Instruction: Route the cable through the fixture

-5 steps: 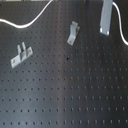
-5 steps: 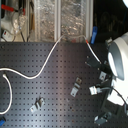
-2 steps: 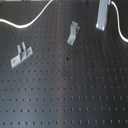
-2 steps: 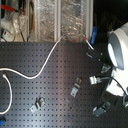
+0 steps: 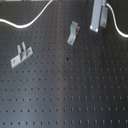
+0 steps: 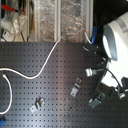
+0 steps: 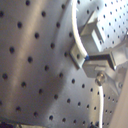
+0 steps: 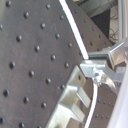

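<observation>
The white cable (image 5: pixel 22 22) curves over the black pegboard at the first exterior view's top left, and another stretch (image 5: pixel 118 27) trails off behind the gripper. In the second exterior view the cable (image 6: pixel 45 65) bends across the board's left half. My gripper (image 5: pixel 95 26) hangs just above the board, a little to the first exterior view's right of a metal fixture bracket (image 5: pixel 73 34). In both wrist views the cable (image 7: pixel 75 25) (image 8: pixel 75 27) runs into the gripper (image 7: pixel 95 62) (image 8: pixel 95 72), which looks shut on it, next to the bracket (image 7: pixel 82 44) (image 8: pixel 70 105).
A second metal bracket (image 5: pixel 20 55) (image 6: pixel 37 105) stands farther to the first exterior view's left. The white robot body (image 6: pixel 117 40) fills the second exterior view's right. Foil-covered panels (image 6: pixel 60 20) and clutter lie beyond the board's far edge.
The gripper has drifted slightly toward the first exterior view's left, nearer the middle bracket, taking the cable with it. The brackets have not moved.
</observation>
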Tool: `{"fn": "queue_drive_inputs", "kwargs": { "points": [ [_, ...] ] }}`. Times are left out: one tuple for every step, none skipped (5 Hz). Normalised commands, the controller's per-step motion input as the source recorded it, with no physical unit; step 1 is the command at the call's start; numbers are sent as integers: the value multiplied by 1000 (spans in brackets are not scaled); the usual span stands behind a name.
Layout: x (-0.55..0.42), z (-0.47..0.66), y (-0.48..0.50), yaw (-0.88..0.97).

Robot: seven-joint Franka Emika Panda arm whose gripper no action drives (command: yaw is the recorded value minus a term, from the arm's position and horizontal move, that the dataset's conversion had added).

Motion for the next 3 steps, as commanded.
{"fn": "queue_drive_inputs", "kwargs": {
  "points": [
    [-37, -231, 68, 0],
    [112, -152, 296, 0],
    [-240, 237, 206, 0]
  ]
}}
